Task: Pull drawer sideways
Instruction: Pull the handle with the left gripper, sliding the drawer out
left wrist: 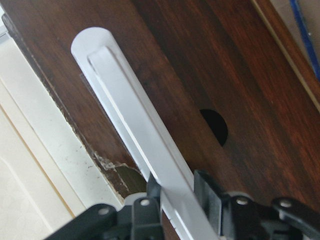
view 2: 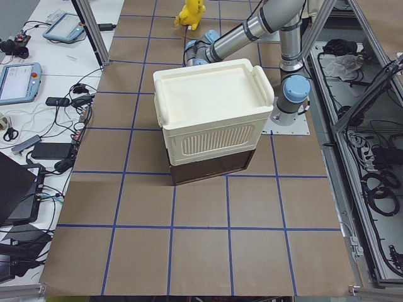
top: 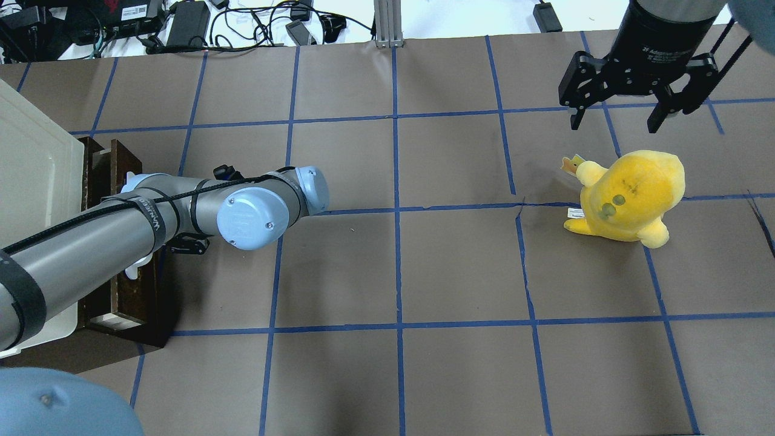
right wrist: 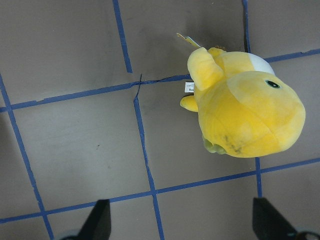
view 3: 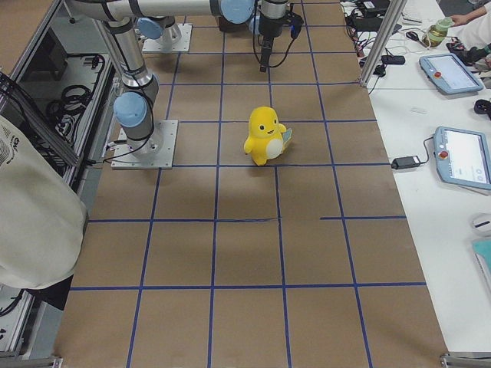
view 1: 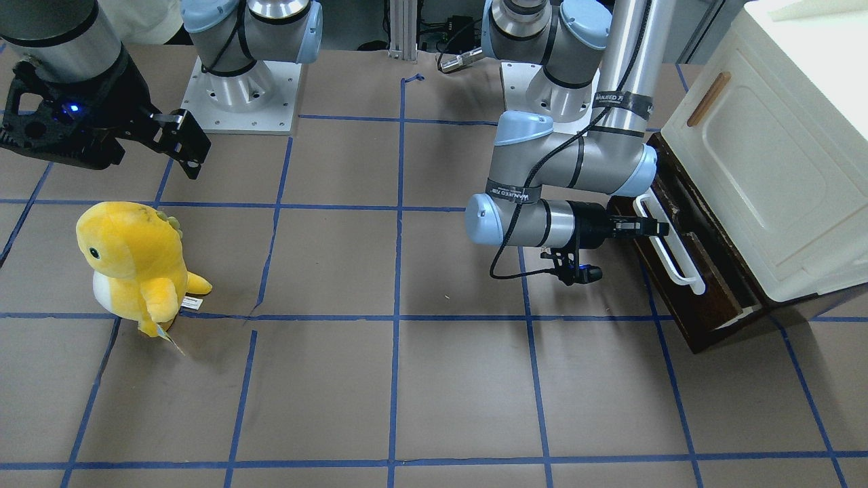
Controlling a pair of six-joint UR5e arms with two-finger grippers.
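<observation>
Table [view 1: 461, 393]: brown, gridded with blue tape. It carries the cabinet [view 1: 780, 156], my reference mark for everything below.

Cabinet: cream-white, at the table's end on my left side.

Drawer [view 1: 678, 305]: dark-brown wood, directly under the cabinet. Its front stands a little out from the cabinet's base toward the table's middle, and a sliver of pale inside shows at one end.

Left arm [view 1: 569, 166]: reaches along the table to the cabinet's drawer side, wrist level.

Plush toy [view 1: 132, 268]: yellow, upright, well apart from the cabinet, toward the table's far end.

White bar handle [left wrist: 130, 110]: runs along the drawer front, just below the cabinet's lower edge.

Left gripper [view 1: 654, 227]: at the cabinet's foot, fingers [left wrist: 150, 202] pressed on either side of the white bar handle, clamped on it.

Right gripper [top: 613, 124]: far from the cabinet, hanging above the table beyond the plush toy, fingers spread wide and holding nothing.
</observation>
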